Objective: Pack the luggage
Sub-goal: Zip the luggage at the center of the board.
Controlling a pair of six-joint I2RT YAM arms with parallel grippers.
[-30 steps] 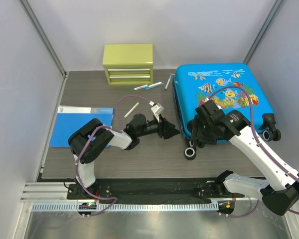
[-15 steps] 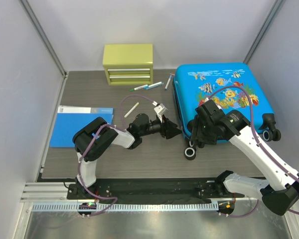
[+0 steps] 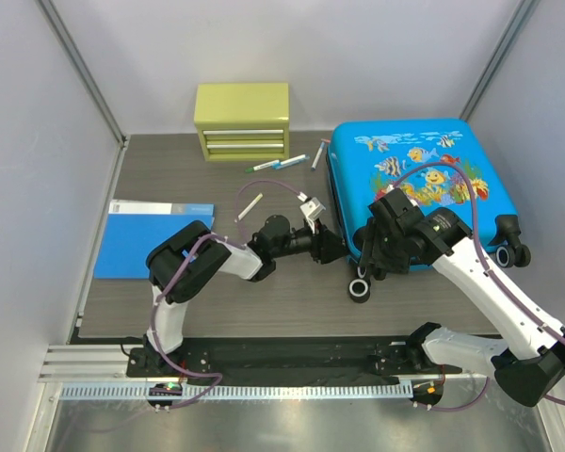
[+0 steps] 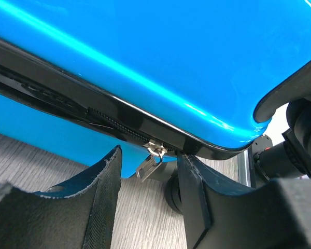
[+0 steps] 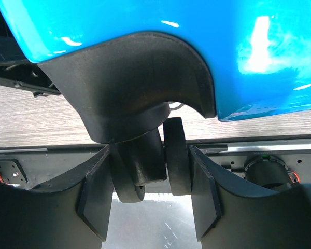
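The luggage (image 3: pixel 419 184), a bright-blue hard-shell suitcase with a fish print, lies closed at the table's right. My left gripper (image 3: pixel 330 247) is at its left edge, open. In the left wrist view its fingers (image 4: pixel 106 197) flank the silver zipper pull (image 4: pixel 149 165), which hangs from the black zipper band and touches neither finger. My right gripper (image 3: pixel 362 275) is at the suitcase's near-left corner. In the right wrist view its fingers (image 5: pixel 96 199) press both sides of the black double caster wheel (image 5: pixel 147 166), which also shows in the top view (image 3: pixel 359 290).
A yellow-green drawer box (image 3: pixel 242 121) stands at the back. A flat blue folder (image 3: pixel 151 237) lies at the left. Several pens (image 3: pixel 281 163) lie between the box and the suitcase, and a white marker (image 3: pixel 249 207) lies mid-table. Grey walls close in both sides.
My left arm has reached further right, bringing its gripper up against the suitcase's left edge. The right arm and the suitcase have not moved.
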